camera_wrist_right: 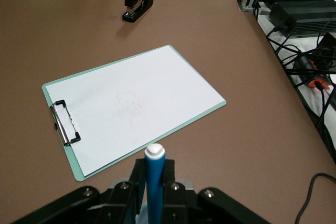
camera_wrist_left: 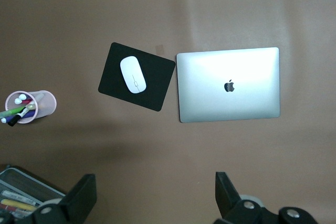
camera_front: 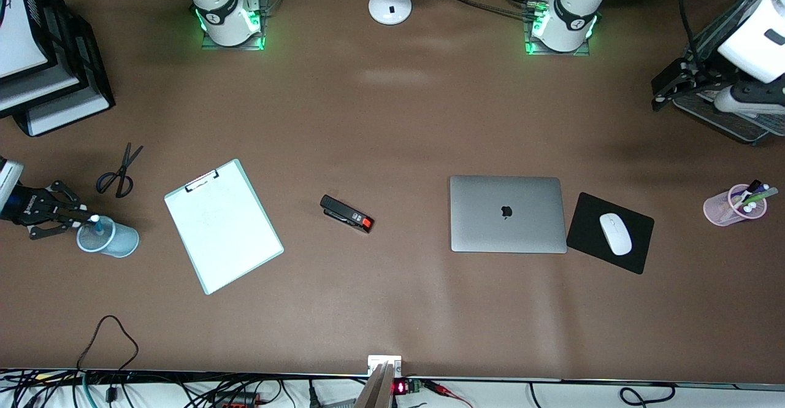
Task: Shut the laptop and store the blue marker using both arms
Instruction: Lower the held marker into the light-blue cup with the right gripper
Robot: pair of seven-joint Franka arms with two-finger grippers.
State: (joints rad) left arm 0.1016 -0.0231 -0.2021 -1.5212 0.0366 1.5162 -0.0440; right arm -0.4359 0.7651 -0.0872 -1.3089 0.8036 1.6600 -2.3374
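A: Where's the slim silver-grey laptop?

B: Lid down, logo up, flat on the brown table toward the left arm's end, just beside a black mouse pad carrying a white mouse.

A: And the short bright-blue marker?

B: Clamped upright in the right gripper, whitish end up, over the pale-blue translucent cup near the table's edge at the right arm's end.

A: The left gripper?

B: Jaws spread wide, holding nothing, high over a dark mesh tray at the left arm's end; that arm is still drawing back.

A: Anything else?

B: A white clipboard with pale-green edge, a black stapler, black scissors and a pink pen cup.
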